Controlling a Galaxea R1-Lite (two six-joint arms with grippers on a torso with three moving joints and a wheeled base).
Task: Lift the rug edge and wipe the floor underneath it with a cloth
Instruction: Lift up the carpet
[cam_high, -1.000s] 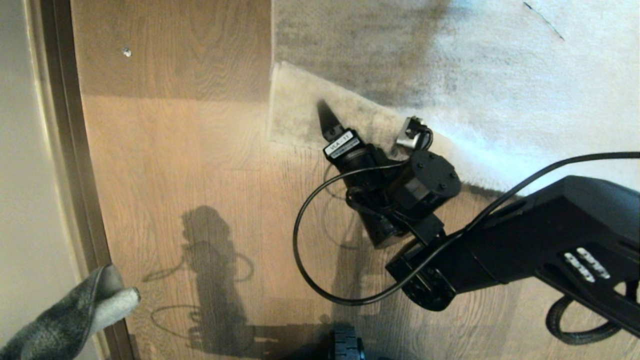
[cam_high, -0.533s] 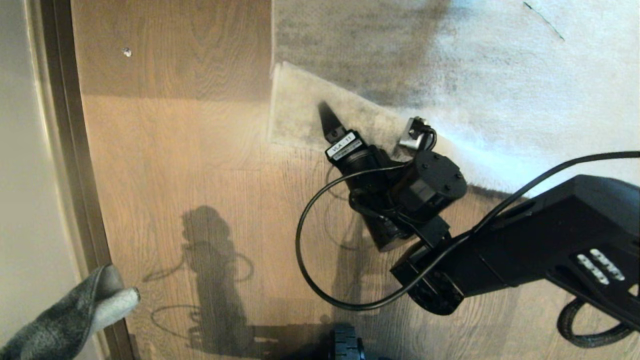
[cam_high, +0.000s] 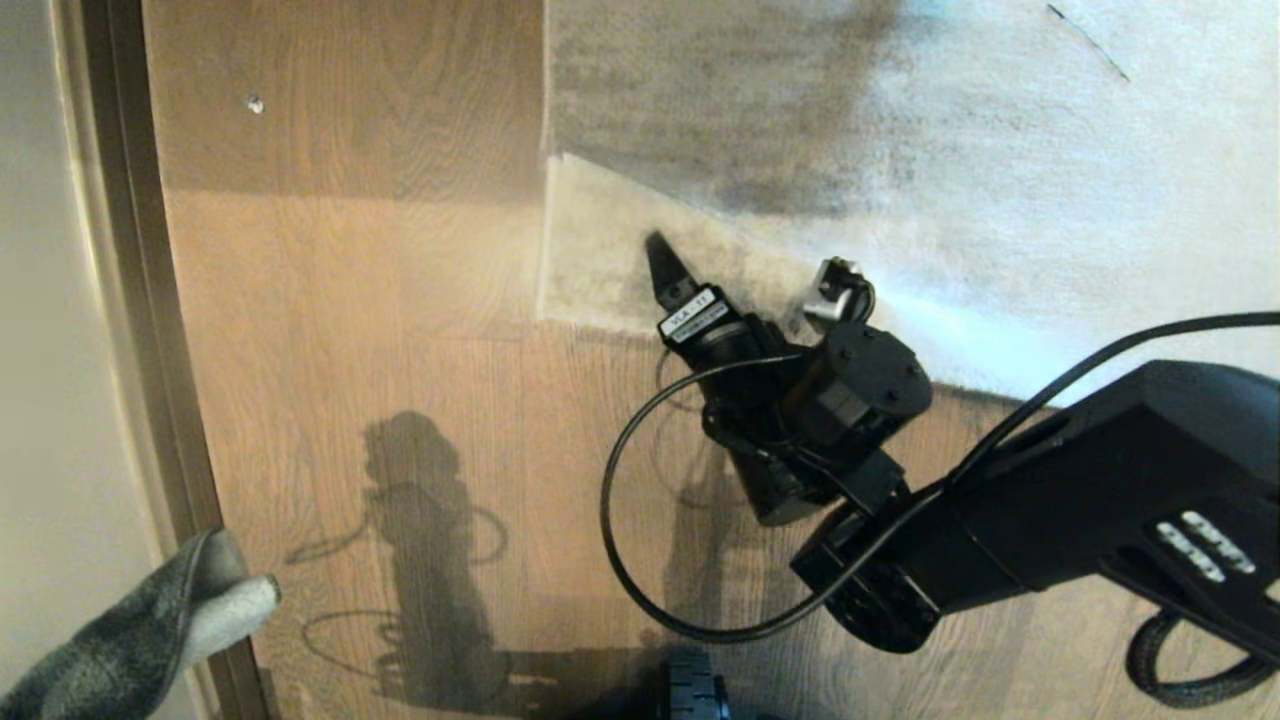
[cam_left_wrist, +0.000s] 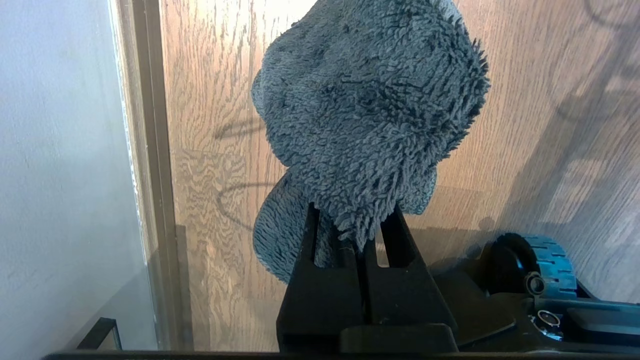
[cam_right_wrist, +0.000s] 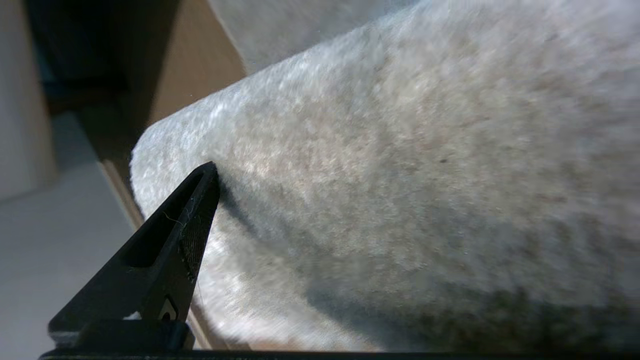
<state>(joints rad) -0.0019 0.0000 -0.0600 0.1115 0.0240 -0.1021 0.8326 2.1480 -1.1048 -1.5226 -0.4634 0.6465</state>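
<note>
The rug edge (cam_high: 600, 250) is a pale grey-beige corner flap, turned up off the floor (cam_high: 400, 300) at mid-view. My right gripper (cam_high: 665, 265) is at this flap, open, with one black finger (cam_right_wrist: 170, 250) lying on top of the pile. The rug (cam_right_wrist: 400, 175) fills the gap and hides the other finger. The dark grey fuzzy cloth (cam_left_wrist: 370, 115) hangs at the lower left of the head view (cam_high: 130, 630), above the floor beside the wall. My left gripper (cam_left_wrist: 352, 225) is shut on its bottom fold.
A dark skirting strip (cam_high: 140, 300) and a pale wall run down the left. The rest of the rug (cam_high: 950, 150) covers the upper right. My base wheel (cam_high: 695, 690) shows at the bottom. A small speck (cam_high: 253, 103) lies on the far planks.
The right gripper and the rug corner flap have shifted a little towards me in the head view. The left gripper and cloth have not moved.
</note>
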